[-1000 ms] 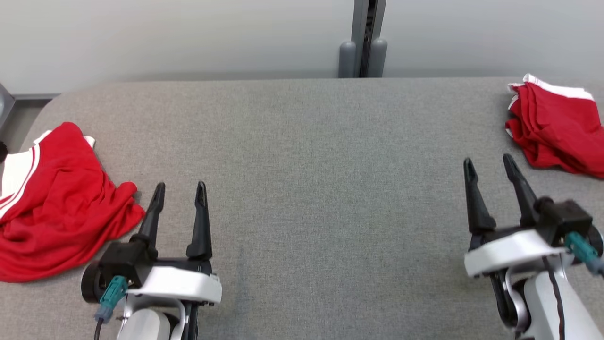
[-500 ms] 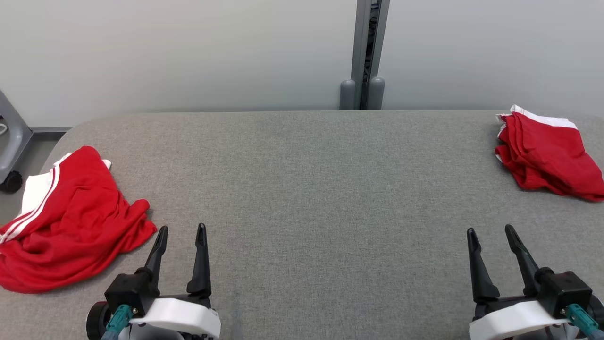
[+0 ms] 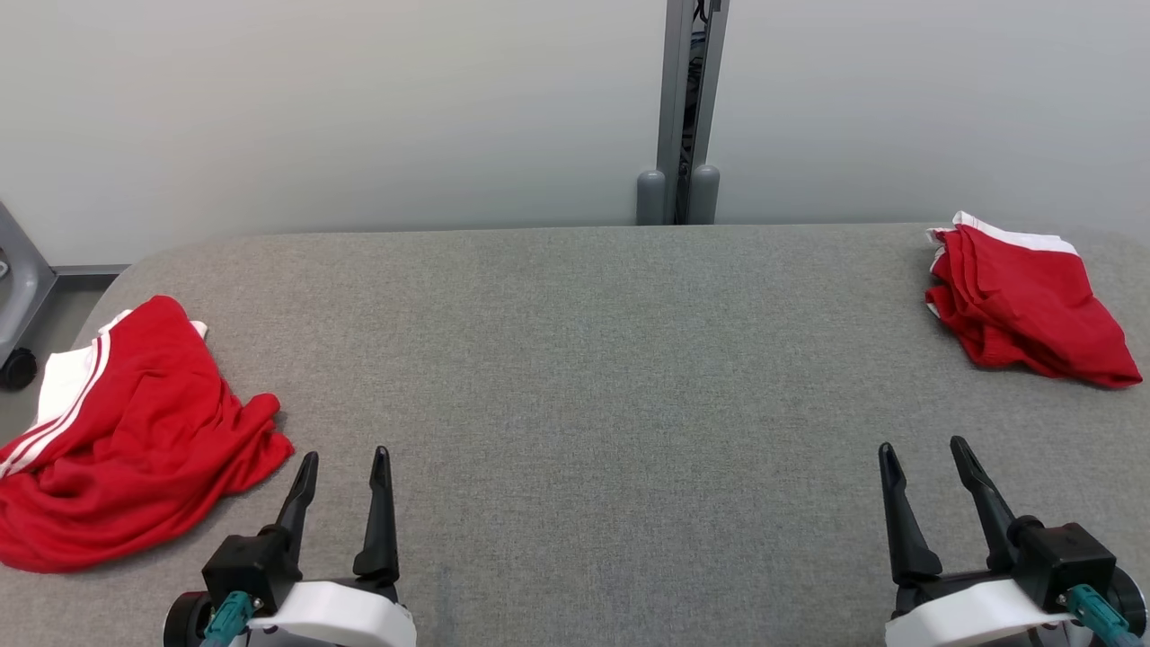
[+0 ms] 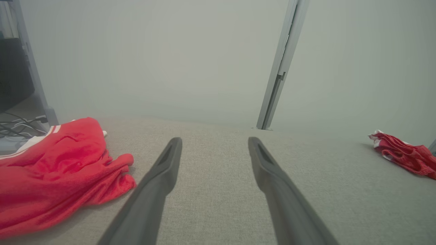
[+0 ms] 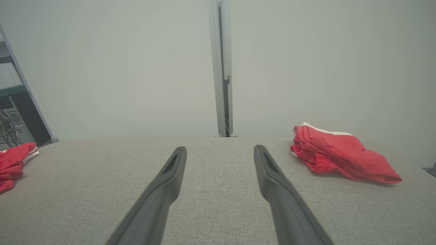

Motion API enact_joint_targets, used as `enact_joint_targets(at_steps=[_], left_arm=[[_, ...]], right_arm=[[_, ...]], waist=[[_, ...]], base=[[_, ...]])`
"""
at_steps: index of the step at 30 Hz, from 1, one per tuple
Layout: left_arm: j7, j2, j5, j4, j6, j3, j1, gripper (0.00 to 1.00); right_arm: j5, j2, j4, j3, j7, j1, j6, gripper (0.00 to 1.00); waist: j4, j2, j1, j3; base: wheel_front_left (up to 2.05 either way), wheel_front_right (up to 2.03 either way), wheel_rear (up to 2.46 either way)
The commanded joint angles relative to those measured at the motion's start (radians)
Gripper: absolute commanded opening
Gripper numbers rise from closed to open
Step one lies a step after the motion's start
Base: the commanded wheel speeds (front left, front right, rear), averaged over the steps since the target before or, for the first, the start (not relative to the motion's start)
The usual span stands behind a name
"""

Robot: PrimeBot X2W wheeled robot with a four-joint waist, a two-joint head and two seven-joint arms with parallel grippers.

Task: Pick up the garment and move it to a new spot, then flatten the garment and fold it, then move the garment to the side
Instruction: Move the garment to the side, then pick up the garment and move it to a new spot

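On the left, the garment (image 3: 135,431) — crumpled — runs near-to-far.

A test lab — bare partition wall (image 3: 359,108), grey padded table (image 3: 584,359), loose cables (image 4: 15,126).

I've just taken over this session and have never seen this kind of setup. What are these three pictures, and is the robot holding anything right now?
This is a two-armed robot working at a grey padded table. The wide picture comes from a camera on its head, looking forward and down. The dark two-pronged claws at the bottom are its left gripper and right gripper. The other two pictures come from a camera on each wrist, looking out along that gripper.

Two red garments with white trim lie on the table. A crumpled garment is beside the left gripper, and a loosely folded garment is at the far right. Both grippers are open, hold nothing and touch no cloth.
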Motion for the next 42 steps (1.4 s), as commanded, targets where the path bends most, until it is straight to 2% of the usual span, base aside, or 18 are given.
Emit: enact_joint_targets(at_steps=[1,14,22,33,42], left_arm=[[-0.004,0.004,-0.003,0.005,-0.005,0.002,0.008,1.0],[-0.004,0.004,-0.022,0.021,-0.002,-0.009,-0.005,1.0],[-0.004,0.004,-0.027,0.022,0.004,-0.015,-0.015,1.0],[-0.004,0.004,-0.032,-0.037,0.02,-0.012,-0.017,1.0],[-0.004,0.004,-0.026,-0.072,0.037,-0.027,-0.014,1.0]], right_arm=[[0.0,-0.002,0.002,-0.003,-0.005,0.005,0.0,1.0],[0.021,-0.002,0.011,0.004,-0.005,-0.001,0.0,1.0],[0.035,-0.002,0.013,-0.001,-0.005,0.007,0.0,1.0],[0.05,-0.002,0.008,0.025,-0.005,0.007,0.0,1.0],[0.045,-0.002,-0.002,0.048,-0.005,0.009,0.0,1.0]], waist=[[0.0,0.0,0.0,0.0],[0.002,0.0,0.0,-0.003],[0.025,0.0,0.0,-0.001],[0.125,0.0,0.0,0.01],[0.259,0.0,0.0,0.017]], base=[[0.0,0.0,0.0],[0.0,0.0,0.0],[0.0,0.0,0.0],[0.0,0.0,0.0],[0.0,0.0,0.0]])
